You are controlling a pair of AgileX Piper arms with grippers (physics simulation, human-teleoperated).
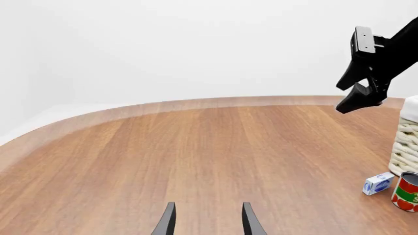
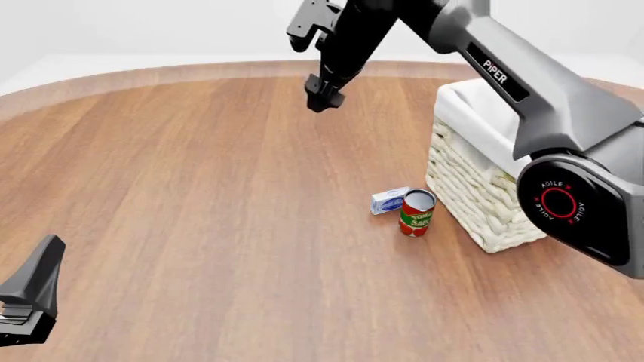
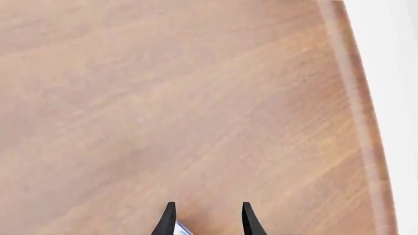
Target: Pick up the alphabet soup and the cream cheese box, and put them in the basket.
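Note:
The cream cheese box lies flat on the wooden table, just left of the basket, and also shows in the left wrist view. The alphabet soup is out of view in every frame. My right gripper hangs high over the far middle of the table, open and holding nothing, well up and left of the box. It appears in the left wrist view too. In its own view a pale blue-white sliver shows by one finger. My left gripper stands open low at the near left.
A red and green tomato sauce can stands upright right beside the cream cheese box and close to the basket's front wall. The table's rounded far edge runs behind the right gripper.

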